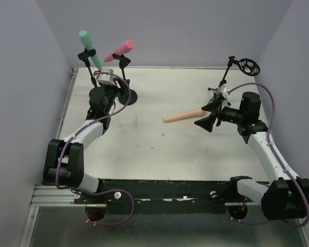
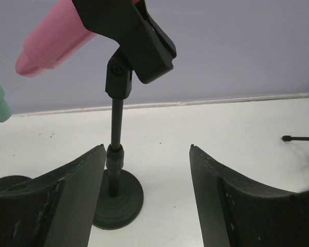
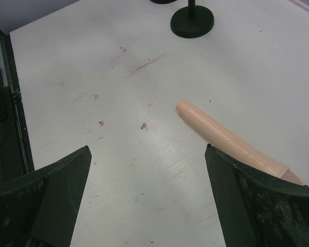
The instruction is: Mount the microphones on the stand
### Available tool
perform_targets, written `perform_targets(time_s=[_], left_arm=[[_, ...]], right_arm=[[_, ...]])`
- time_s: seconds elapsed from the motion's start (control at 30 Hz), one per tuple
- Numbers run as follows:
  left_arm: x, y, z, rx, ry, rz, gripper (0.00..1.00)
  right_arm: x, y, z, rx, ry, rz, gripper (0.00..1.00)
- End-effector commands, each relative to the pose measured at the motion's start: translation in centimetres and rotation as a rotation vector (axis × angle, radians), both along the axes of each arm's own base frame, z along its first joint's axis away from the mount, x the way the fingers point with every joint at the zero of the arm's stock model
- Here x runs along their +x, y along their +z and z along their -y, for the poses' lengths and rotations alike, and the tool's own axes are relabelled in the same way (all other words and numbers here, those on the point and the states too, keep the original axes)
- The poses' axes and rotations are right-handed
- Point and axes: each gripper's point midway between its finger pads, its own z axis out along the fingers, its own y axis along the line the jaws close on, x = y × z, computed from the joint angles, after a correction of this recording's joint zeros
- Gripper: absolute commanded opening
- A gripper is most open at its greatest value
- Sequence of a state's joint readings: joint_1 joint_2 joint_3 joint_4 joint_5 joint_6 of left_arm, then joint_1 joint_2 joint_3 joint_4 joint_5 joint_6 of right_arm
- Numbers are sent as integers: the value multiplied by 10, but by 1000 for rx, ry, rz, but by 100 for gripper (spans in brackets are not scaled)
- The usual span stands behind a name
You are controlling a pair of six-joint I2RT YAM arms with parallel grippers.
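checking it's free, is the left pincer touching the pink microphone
Apart. The left wrist view shows the left pincer open near the stand pole, with clear space between it and the pink microphone above.

A white worktop (image 1: 159,149) carries a few faint reddish smears (image 3: 144,64) and small specks (image 3: 143,126) on its bare surface. Plain lavender walls (image 1: 170,31) close it in at the back and both sides. A ribbed metal rail (image 1: 49,194) lies at its near left corner

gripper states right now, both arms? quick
Left gripper: open, holding nothing.
Right gripper: open, holding nothing; the peach microphone lies loose beside it.
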State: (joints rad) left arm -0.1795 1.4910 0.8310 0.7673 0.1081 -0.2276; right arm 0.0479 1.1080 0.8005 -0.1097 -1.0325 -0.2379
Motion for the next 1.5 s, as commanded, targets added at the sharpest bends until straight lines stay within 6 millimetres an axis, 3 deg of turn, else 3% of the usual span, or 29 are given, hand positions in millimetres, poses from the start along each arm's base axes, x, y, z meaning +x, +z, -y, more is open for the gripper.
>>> perform_targets(time_s=[0.0,0.1,0.23,0.3,0.4,0.6,0.7,0.87,1.0,1.1,1.23,1.37,1.47], left_arm=[[-38,-9,9,-132,-72,-103,74],[-57,-3,3,-194,-46,-147,74],[-85,19,7,-193,-89,-208,77],[-104,35,11,-161,-138,-219,82],[-134,43,14,-94,-199,-238,95],[-188,11,16,17,-295,-279,98],[-199,-2,8,51,-264,-281,98],[-209,15,5,44,-261,-221,98],[-218,19,14,17,-317,-221,98],[-221,23,15,8,-321,-213,98],[-226,27,16,2,-336,-191,98],[-227,29,17,0,-338,-183,98],[-227,29,16,0,-336,-183,98]], right_arm=[[2,10,6,-11,-25,46,100],[3,12,8,-11,-35,52,100],[7,18,15,-6,-82,52,100],[9,24,16,3,-102,45,100],[18,30,31,15,-176,24,100],[22,47,38,20,-213,-59,100],[26,72,43,-8,-233,-38,100],[53,105,66,-12,-413,-47,100],[79,140,96,142,-611,-110,100],[86,152,108,193,-681,-132,100],[89,132,109,197,-693,-183,100],[99,99,115,215,-750,-232,83],[110,87,126,191,-797,-205,82]])
